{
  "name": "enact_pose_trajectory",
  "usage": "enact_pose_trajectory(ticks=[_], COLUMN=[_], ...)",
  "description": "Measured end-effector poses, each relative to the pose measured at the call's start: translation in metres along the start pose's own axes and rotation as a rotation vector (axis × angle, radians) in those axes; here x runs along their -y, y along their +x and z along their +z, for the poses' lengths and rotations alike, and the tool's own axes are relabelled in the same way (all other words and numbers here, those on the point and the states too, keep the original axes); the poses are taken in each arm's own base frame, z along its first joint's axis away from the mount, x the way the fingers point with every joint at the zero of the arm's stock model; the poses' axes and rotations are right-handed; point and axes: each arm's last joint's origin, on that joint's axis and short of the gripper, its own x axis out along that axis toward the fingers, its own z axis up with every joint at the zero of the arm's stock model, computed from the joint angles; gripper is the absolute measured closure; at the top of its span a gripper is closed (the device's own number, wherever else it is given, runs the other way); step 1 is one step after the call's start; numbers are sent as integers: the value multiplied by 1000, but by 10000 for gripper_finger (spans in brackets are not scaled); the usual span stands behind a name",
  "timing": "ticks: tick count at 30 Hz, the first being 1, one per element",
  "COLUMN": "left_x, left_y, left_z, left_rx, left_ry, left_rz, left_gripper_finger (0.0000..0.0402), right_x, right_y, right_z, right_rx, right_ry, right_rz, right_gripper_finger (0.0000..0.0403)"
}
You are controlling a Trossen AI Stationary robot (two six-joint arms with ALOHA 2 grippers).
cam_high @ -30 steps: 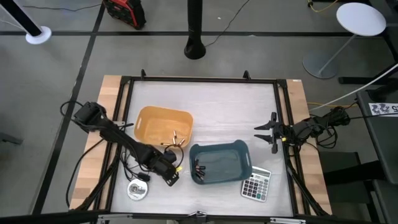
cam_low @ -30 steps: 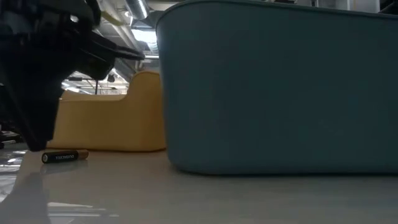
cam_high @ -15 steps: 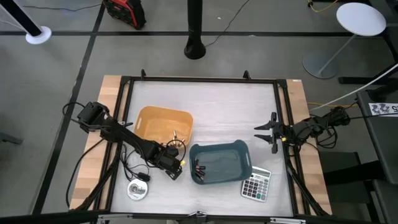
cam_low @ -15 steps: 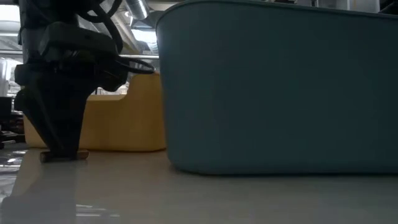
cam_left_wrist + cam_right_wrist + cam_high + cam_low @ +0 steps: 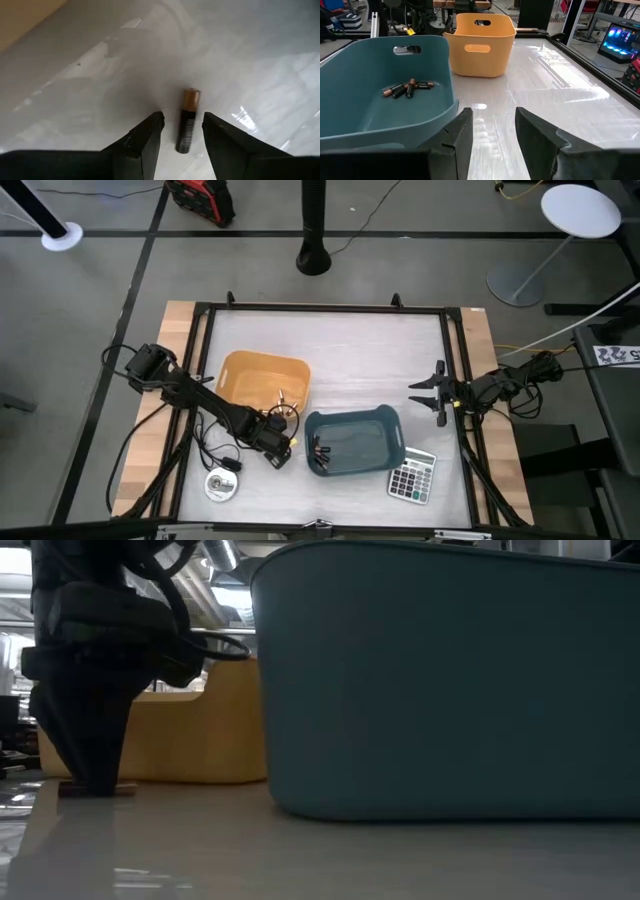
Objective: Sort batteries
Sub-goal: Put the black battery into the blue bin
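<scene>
A dark battery with a coppery end [image 5: 189,100] lies on the white table between the orange bin [image 5: 232,376] and the teal bin [image 5: 394,442]. My left gripper [image 5: 279,456] is open and down at the table. Its two fingers stand either side of this battery without touching it [image 5: 182,117]. In the low view [image 5: 90,784] the battery's end [image 5: 126,788] sticks out beside the fingers. Several dark batteries [image 5: 408,88] lie in the teal bin, and a few batteries [image 5: 282,402] lie in the orange bin. My right gripper [image 5: 440,392] waits open at the table's right edge.
A calculator [image 5: 411,477] lies near the teal bin's right corner. A round silver disc [image 5: 221,484] and a thin black cable [image 5: 207,450] lie at the near left beside my left arm. A black frame [image 5: 320,309] rims the table.
My left gripper has moved a little toward the far edge and come down onto the table, so that its fingers now stand around the battery that lay clear beside it a second ago.
</scene>
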Motion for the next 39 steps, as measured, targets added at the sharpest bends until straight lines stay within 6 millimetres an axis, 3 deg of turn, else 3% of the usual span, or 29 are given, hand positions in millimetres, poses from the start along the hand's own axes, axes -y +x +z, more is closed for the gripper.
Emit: enact_pose_trajectory(ticks=[13, 24, 31, 39], left_x=[-2, -4, -5, -4], left_y=[0, 0, -5, -29], left_z=[0, -1, -1, 2], left_rx=[2, -2, -33, -89], left_ry=[126, 155, 148, 97], left_rz=[18, 42, 13, -113], left_gripper_finger=[268, 389, 371, 391], right_x=[0, 0, 0, 0], right_y=[0, 0, 0, 0], right_z=[0, 0, 0, 0], right_rx=[0, 0, 0, 0], right_ry=[0, 0, 0, 0], right_rz=[0, 0, 0, 0], right_gripper_finger=[258, 258, 258, 258])
